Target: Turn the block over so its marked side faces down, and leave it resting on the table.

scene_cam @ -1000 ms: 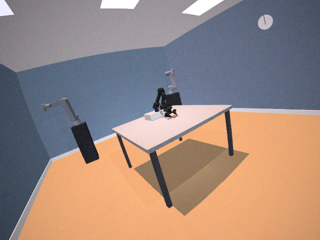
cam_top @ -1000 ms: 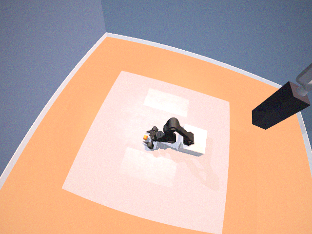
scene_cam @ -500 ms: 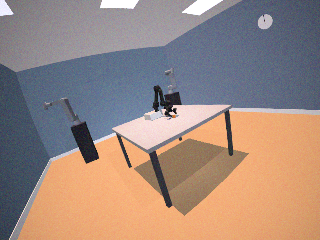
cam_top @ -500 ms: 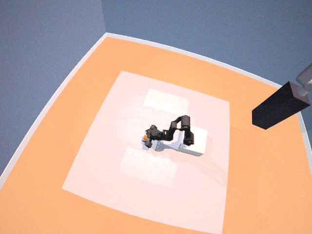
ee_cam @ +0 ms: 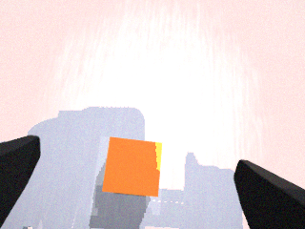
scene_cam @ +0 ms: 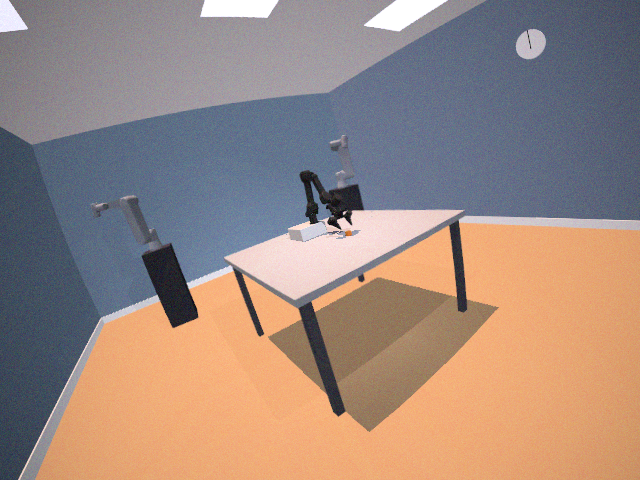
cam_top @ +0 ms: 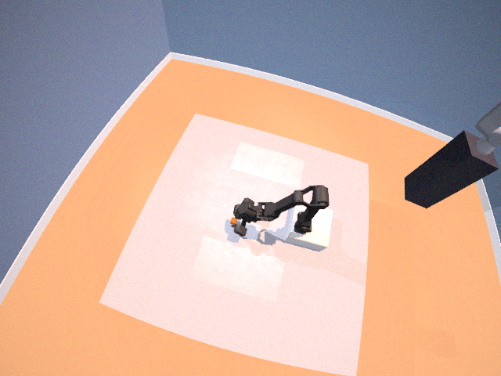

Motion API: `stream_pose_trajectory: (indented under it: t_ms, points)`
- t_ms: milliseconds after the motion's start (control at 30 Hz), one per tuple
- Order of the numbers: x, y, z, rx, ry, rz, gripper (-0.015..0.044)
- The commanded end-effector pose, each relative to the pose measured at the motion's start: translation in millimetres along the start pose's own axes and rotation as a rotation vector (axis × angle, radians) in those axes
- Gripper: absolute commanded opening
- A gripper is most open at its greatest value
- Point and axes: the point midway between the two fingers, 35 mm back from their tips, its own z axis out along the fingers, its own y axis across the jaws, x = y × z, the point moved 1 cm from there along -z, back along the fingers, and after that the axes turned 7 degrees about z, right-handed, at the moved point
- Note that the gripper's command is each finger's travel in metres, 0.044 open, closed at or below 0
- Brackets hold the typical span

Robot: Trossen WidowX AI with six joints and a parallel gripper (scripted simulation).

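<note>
Orange and small, the block [cam_top: 233, 221] [scene_cam: 348, 233] [ee_cam: 131, 167] sits ungripped on the bench [cam_top: 161, 258] [scene_cam: 310, 268] [ee_cam: 267, 38] below the spread pincer [cam_top: 239, 220] [scene_cam: 343, 225] [ee_cam: 140, 158], grasp and turn seemingly ahead, its mark unseen.

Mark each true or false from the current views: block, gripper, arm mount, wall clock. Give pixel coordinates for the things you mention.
1. The gripper [cam_top: 236, 220] [scene_cam: 343, 227] [ee_cam: 140, 158] is shut on the block. False: it is open, with nothing between its fingers.
2. The block [cam_top: 233, 221] [scene_cam: 348, 233] [ee_cam: 131, 167] shows a mostly orange top in the wrist view. True.
3. The block sits inside a tray. False: it rests on the table [cam_top: 161, 275] [scene_cam: 305, 273].
4. The black arm [cam_top: 282, 202] [scene_cam: 309, 191] stands at a white box [cam_top: 307, 241] [scene_cam: 312, 231]. True.
5. The wall clock [scene_cam: 537, 45] is square. False: it is round.
</note>
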Motion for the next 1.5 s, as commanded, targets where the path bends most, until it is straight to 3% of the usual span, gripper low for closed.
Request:
stream_pose_trajectory:
  t_ms: [0,300,833,1067,1200,1467]
  points:
    - [-2.6,-0.1,-32.6,-0.001,0.118,0.01,0.044]
    - [-5.0,0.5,-31.3,0.002,0.139,0.008,0.044]
    - [-52.0,7.5,-21.6,0.063,0.648,0.004,0.044]
    - [-52.4,7.5,-21.7,0.063,0.654,0.004,0.044]
    - [-32.7,5.6,3.9,0.063,0.654,0.004,0.044]
    - [-22.3,4.8,16.0,0.063,0.654,0.004,0.044]
